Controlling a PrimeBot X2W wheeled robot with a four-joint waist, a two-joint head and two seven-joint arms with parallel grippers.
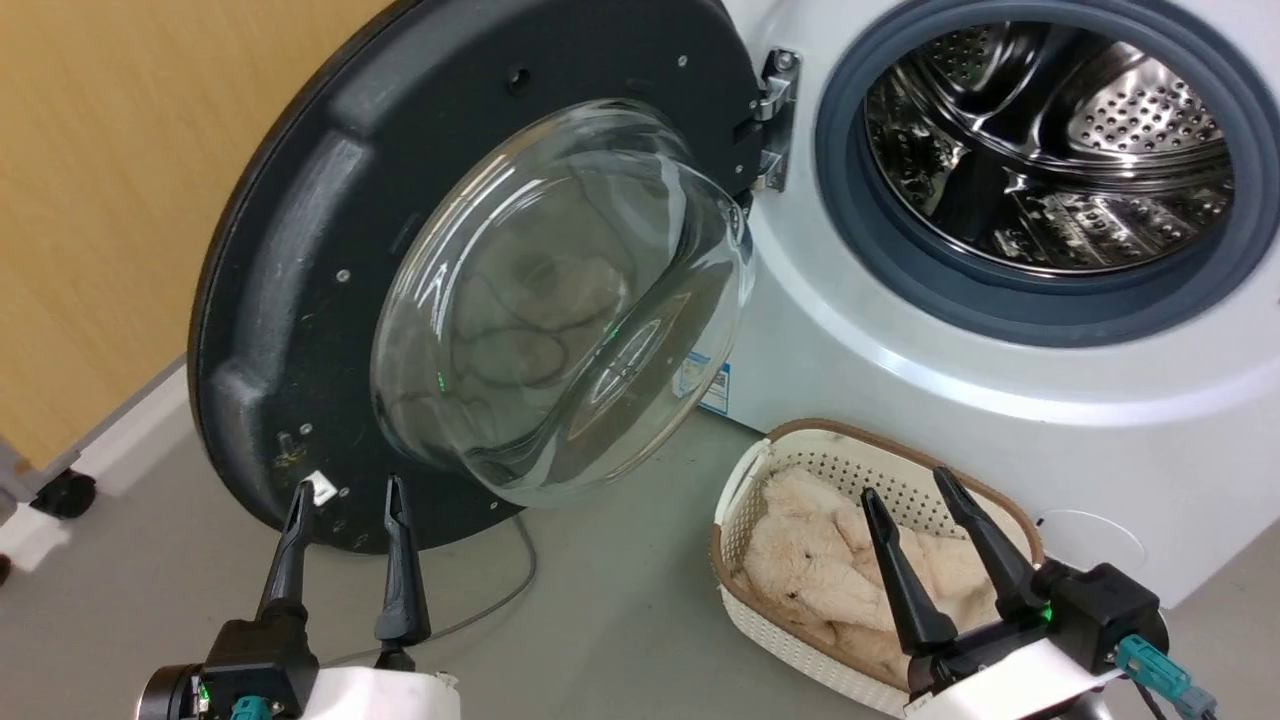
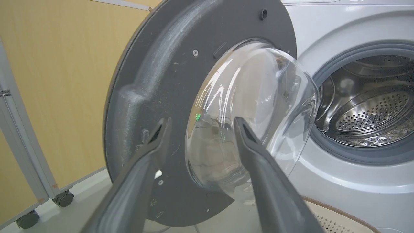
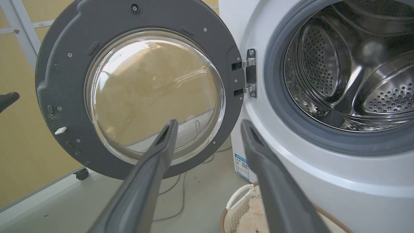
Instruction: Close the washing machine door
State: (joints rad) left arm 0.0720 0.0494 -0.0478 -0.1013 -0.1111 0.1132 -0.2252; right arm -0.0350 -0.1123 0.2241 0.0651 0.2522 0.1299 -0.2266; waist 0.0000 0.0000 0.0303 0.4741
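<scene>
The washing machine door stands swung wide open to the left of the white washing machine, its matte dark inner face and bulging glass bowl turned toward me, hung on a metal hinge. The steel drum lies open inside its grey gasket. My left gripper is open, fingertips just before the door's lower rim; in the left wrist view the left gripper points at the door. My right gripper is open above the basket; its own view shows the right gripper facing the door and hinge.
A cream perforated basket holding a beige plush toy sits on the grey floor before the washer. A yellow wood-look panel on castors stands close behind the door at left. A thin grey cable lies on the floor.
</scene>
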